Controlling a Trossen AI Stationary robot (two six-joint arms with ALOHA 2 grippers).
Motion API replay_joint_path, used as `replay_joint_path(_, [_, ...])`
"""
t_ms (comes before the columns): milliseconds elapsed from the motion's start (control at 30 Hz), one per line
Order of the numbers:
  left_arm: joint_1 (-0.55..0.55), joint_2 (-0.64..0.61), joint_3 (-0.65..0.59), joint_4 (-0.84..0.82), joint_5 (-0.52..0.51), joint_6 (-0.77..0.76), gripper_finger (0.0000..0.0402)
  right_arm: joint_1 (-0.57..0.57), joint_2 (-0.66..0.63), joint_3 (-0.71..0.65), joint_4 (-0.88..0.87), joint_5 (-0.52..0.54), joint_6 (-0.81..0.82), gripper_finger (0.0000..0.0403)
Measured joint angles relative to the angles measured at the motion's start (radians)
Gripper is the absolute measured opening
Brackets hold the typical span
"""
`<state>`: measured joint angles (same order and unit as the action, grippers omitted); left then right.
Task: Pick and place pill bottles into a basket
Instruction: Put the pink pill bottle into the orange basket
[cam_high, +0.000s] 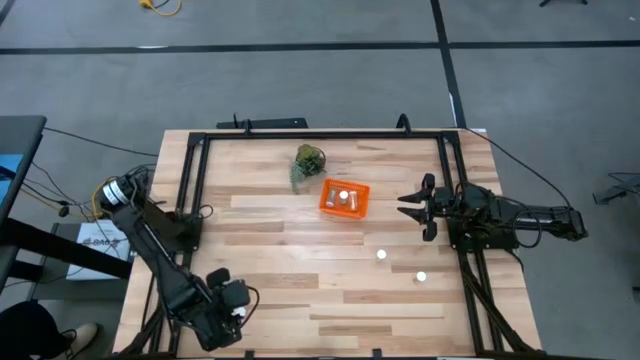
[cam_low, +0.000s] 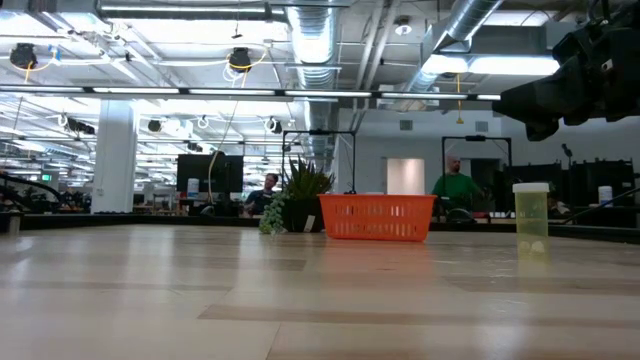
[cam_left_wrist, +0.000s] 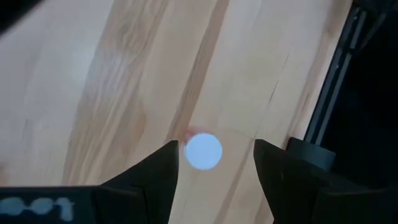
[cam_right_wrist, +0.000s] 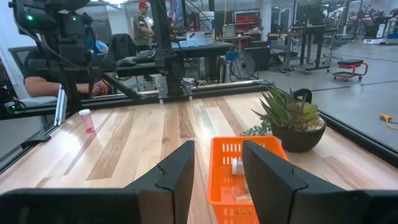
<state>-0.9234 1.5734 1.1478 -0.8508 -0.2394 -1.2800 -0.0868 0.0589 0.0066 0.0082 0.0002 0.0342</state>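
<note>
The orange basket (cam_high: 344, 198) stands at the table's middle, toward the far edge, with three white-capped pill bottles (cam_high: 346, 197) inside; it also shows in the right wrist view (cam_right_wrist: 239, 171). Two more bottles (cam_high: 381, 254) (cam_high: 421, 276) stand upright on the table right of centre; one shows in the low view (cam_low: 530, 215). My left gripper (cam_high: 237, 300) is open near the front left, pointing down. Its fingers stand on either side of a pink bottle's white cap (cam_left_wrist: 203, 151) without touching it. This bottle also shows in the right wrist view (cam_right_wrist: 87, 120). My right gripper (cam_high: 410, 205) is open and empty, just right of the basket.
A small green plant (cam_high: 308, 163) in a dark pot stands just beyond the basket's far left corner. A black metal frame (cam_high: 195, 180) runs along the table's left, far and right sides. Bare wood lies between the basket and the front edge. People show in the room behind.
</note>
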Motion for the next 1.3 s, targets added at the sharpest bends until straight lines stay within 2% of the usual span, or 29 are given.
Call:
replay_joint_path(300, [-0.001,0.005,-0.046,0.046,0.045,-0.018,0.0196,0.0,0.0,0.0,0.0,0.0,0.0,0.013])
replay_joint_path(533, [-0.001,0.105,-0.047,0.06,0.103,0.013,0.0196,0.0,0.0,0.0,0.0,0.0,0.0,0.013])
replay_joint_path(633, [-0.001,0.132,-0.047,0.061,0.096,0.017,0.0196,0.0,0.0,0.0,0.0,0.0,0.0,0.013])
replay_joint_path(833, [0.0,0.146,-0.047,0.092,0.009,0.066,0.0196,0.0,0.0,0.0,0.0,0.0,0.0,0.013])
replay_joint_path(1000, [0.001,0.146,-0.047,0.073,0.008,0.066,0.0196,0.0,0.0,0.0,0.0,0.0,0.0,0.013])
replay_joint_path(1133, [0.002,0.146,-0.047,0.072,0.01,0.062,0.0169,0.0,0.0,0.0,0.0,0.0,0.0,0.013])
replay_joint_path(1300, [0.022,0.146,-0.047,0.072,0.026,0.068,0.0097,0.0,0.0,0.0,0.0,0.0,0.0,0.013])
